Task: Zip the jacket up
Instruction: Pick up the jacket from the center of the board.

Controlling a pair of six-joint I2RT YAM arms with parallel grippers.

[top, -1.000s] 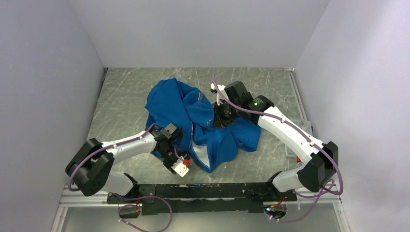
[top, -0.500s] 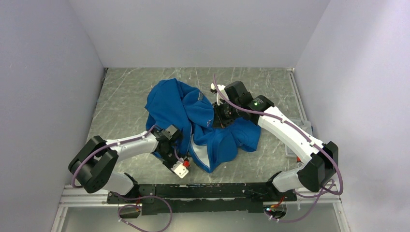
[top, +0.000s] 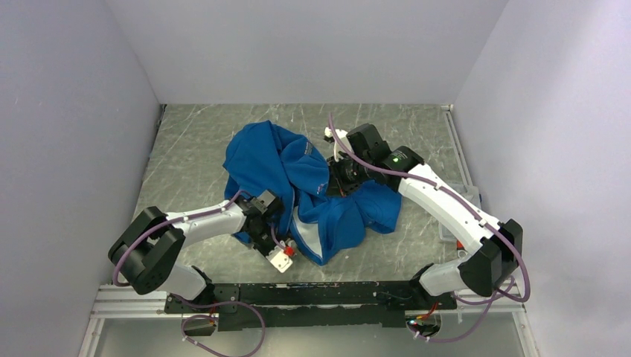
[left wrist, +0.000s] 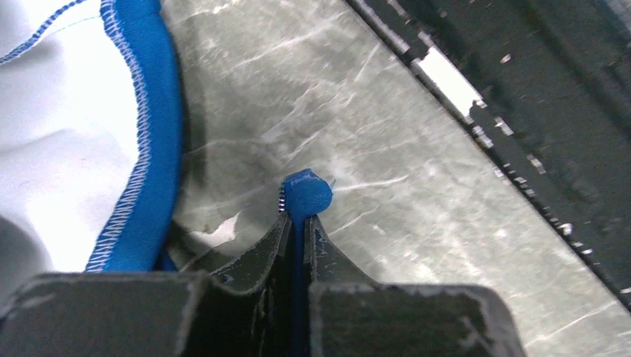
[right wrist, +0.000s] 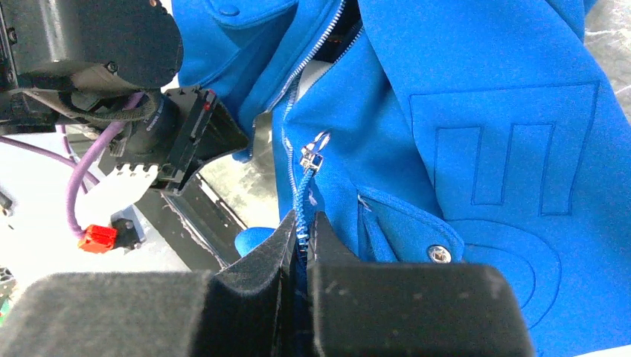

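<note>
The bright-blue jacket [top: 312, 186] lies crumpled on the table's middle, pale lining [top: 306, 236] showing at its near edge. My left gripper [left wrist: 299, 216] is shut on a blue corner of the jacket's zipper edge [left wrist: 306, 192], just above the tabletop; lining and blue hem [left wrist: 145, 149] lie to its left. In the top view it sits at the jacket's near-left edge [top: 277, 236]. My right gripper [right wrist: 301, 222] is shut on the jacket's zipper tape, just below the silver slider [right wrist: 311, 156]. In the top view it is over the jacket's far right part [top: 335, 177]. The pocket snap [right wrist: 437, 253] shows.
The grey marbled tabletop [top: 193, 149] surrounds the jacket, with pale walls on three sides. A black rail [top: 312, 294] runs along the near edge and shows in the left wrist view [left wrist: 521, 111]. The left arm's wrist [right wrist: 149, 126] shows in the right wrist view.
My left gripper has closed, having barely moved; the jacket's near edge has stayed in place. My right arm has barely moved.
</note>
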